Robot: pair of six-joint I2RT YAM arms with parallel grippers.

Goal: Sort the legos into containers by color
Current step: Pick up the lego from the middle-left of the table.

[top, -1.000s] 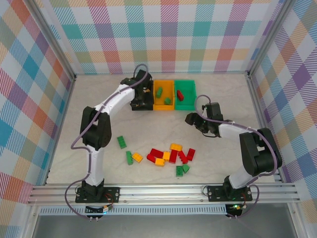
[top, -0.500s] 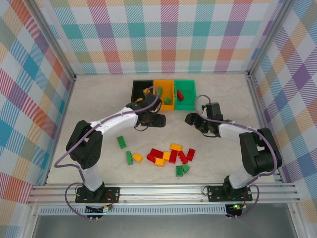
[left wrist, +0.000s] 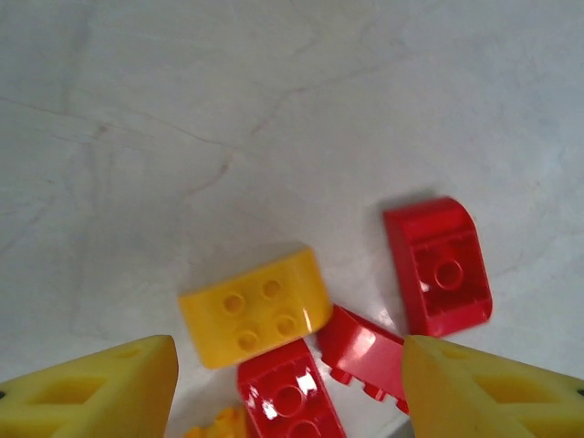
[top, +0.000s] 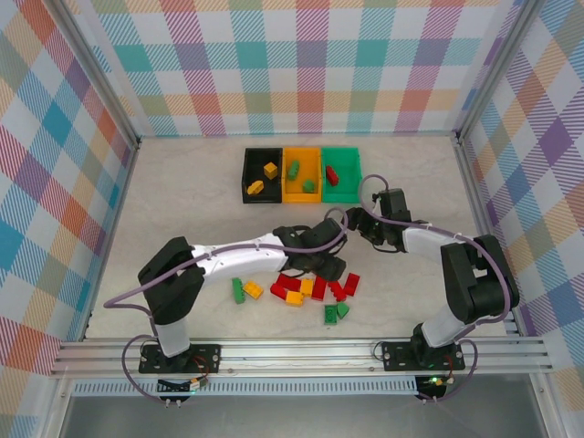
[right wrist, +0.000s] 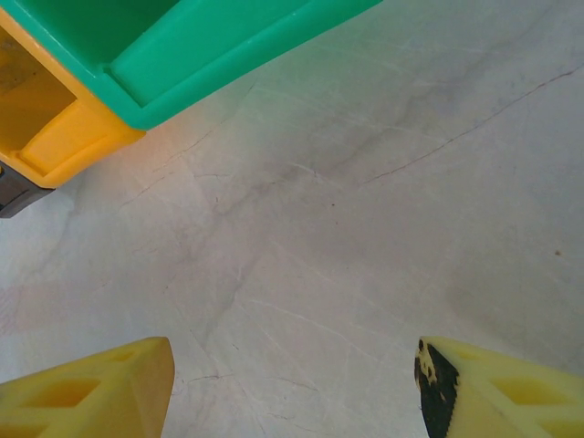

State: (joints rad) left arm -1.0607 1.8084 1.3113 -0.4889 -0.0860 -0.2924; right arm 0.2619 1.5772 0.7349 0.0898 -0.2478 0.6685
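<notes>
Loose legos lie in a pile near the table's front: red ones, yellow ones, green ones. My left gripper hovers open over the pile's far side, holding nothing. In the left wrist view yellow bricks and red bricks lie below the open left gripper. The containers stand in a row at the back: a black bin holding two yellow bricks, an orange-yellow bin holding green bricks, a green bin holding a red brick. My right gripper is open and empty in front of the green bin.
A green brick and a yellow brick lie apart, left of the pile. The right wrist view has the green bin's corner and the orange-yellow bin above bare tabletop. Plaid walls enclose the table.
My left arm has swung from the black bin down to the brick pile. Two yellow bricks now show in the black bin. The right arm has stayed still.
</notes>
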